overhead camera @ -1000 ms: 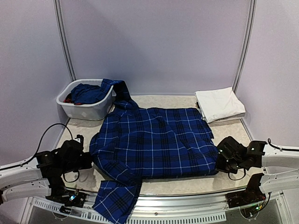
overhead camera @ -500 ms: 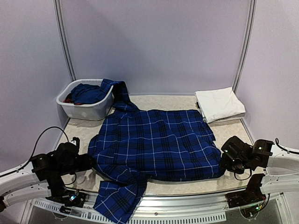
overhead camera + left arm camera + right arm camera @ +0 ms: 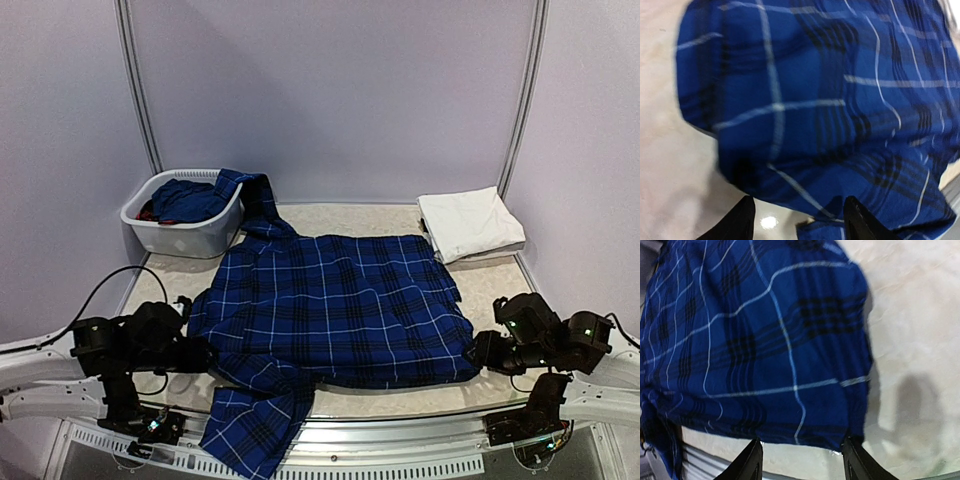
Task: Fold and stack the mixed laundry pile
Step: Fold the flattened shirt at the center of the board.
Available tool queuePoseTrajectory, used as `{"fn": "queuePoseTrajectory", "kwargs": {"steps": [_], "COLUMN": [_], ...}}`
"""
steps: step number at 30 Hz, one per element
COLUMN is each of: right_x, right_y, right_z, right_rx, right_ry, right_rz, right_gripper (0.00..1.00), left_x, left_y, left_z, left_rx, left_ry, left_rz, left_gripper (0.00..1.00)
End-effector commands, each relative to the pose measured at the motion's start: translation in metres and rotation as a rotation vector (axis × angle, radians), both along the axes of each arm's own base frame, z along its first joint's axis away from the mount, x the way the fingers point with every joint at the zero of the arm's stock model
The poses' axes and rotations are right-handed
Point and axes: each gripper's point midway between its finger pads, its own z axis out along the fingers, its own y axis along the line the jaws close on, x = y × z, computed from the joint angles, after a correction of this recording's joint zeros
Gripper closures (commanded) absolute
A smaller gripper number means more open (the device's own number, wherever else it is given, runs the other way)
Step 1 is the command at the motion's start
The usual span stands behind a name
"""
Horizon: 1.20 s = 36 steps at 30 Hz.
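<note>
The plaid shirt [image 3: 330,305] lies flat at the centre of the tabletop [image 3: 350,215], long axis left to right. One sleeve reaches the far-left basket [image 3: 180,238]. The other hangs over the near edge, its end cut off. Both arms lie low. The left claw [image 3: 203,352] and right claw [image 3: 478,350] are spread at the shirt's side edges, pinching nothing.

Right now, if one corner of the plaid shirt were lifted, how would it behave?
Probably floppy: the plaid shirt lies in soft wrinkles and its sleeve droops over the table edge. It would likely sag and unfold rather than lift flat. It looks like light, thin cloth, so it should slide easily.
</note>
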Motion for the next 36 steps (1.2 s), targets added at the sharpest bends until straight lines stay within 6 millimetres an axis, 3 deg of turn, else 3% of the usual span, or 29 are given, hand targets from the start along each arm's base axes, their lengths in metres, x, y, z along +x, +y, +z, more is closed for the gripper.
{"fn": "queuePoseTrajectory", "kwargs": {"steps": [1,6,13,18,21,27,32,36], "right_x": [-0.012,-0.011,-0.011,-0.011,-0.011,-0.005,-0.001,-0.001], "right_y": [0.022,0.026,0.024,0.014,0.011,0.02,0.026,0.026], "right_z": [-0.003,0.001,-0.009,-0.021,-0.03,-0.043,-0.047,-0.052], "right_rx": [0.063,0.074,0.066,0.04,0.032,0.066,0.055,0.037], "right_ry": [0.011,-0.008,0.017,0.038,0.054,0.047,0.052,0.061], "right_rz": [0.163,0.184,0.158,0.09,0.059,0.052,0.067,0.074], "right_gripper": [0.43,0.43,0.42,0.38,0.38,0.4,0.43,0.44], "left_x": [-0.013,-0.024,-0.016,-0.017,-0.019,-0.036,-0.061,-0.079], "left_y": [-0.025,-0.037,-0.047,-0.04,-0.046,-0.071,-0.085,-0.108], "left_z": [0.002,-0.008,-0.004,-0.009,-0.008,0.008,0.003,-0.001], "left_rx": [0.011,-0.025,-0.164,-0.125,-0.131,-0.088,-0.056,-0.123], "left_ry": [0.047,0.084,0.018,0.042,0.054,0.068,0.114,0.134], "left_rz": [-0.135,-0.188,-0.126,-0.106,-0.137,-0.374,-0.539,-0.657], "left_gripper": [0.37,0.34,0.25,0.01,0.01,0.18,0.13,0.11]}}
